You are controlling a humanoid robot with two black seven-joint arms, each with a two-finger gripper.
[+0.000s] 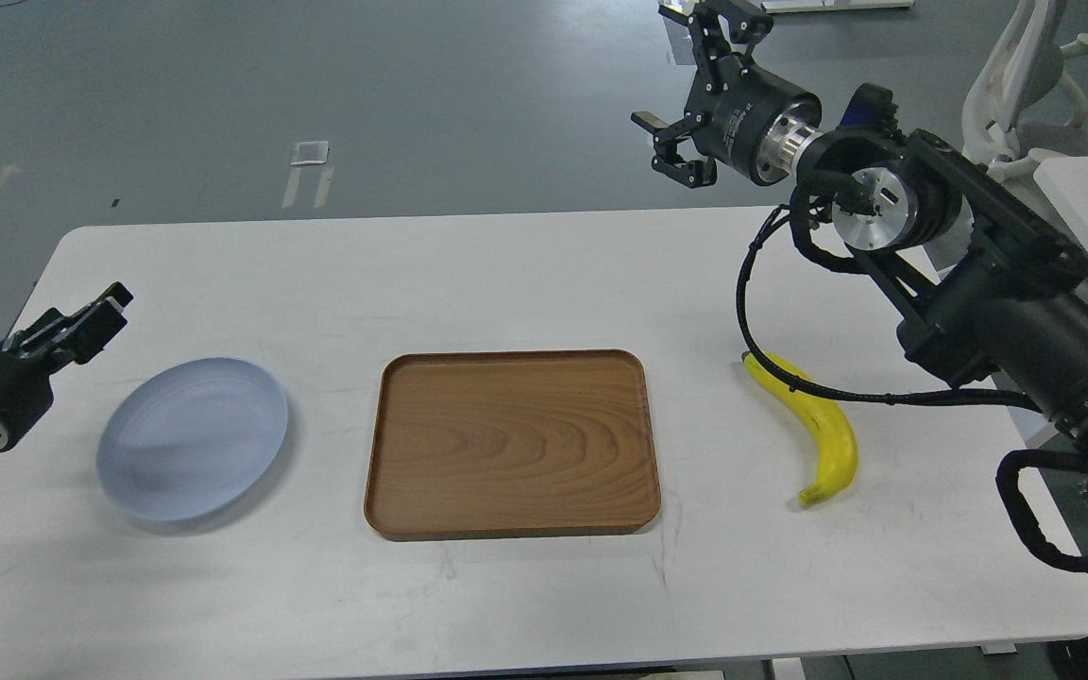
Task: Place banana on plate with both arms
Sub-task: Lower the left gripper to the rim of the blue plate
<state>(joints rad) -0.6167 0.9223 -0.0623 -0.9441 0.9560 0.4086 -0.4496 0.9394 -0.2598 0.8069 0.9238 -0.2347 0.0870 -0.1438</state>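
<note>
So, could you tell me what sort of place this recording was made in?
Probably a robotics lab or office workspace. A plain white table stands on a bare grey floor with tape marks, a white office chair sits at the back right, and two black robot arms work over the table.

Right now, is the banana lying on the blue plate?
No, the banana lies on the white table on the right, far from the plate, with the wooden tray between them.

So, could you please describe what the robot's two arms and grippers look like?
Both arms are black and jointed. The right arm has silver metal rings at its wrist and looping black cables. The right gripper has black clawed fingers; the left gripper is black and blocky.
</note>
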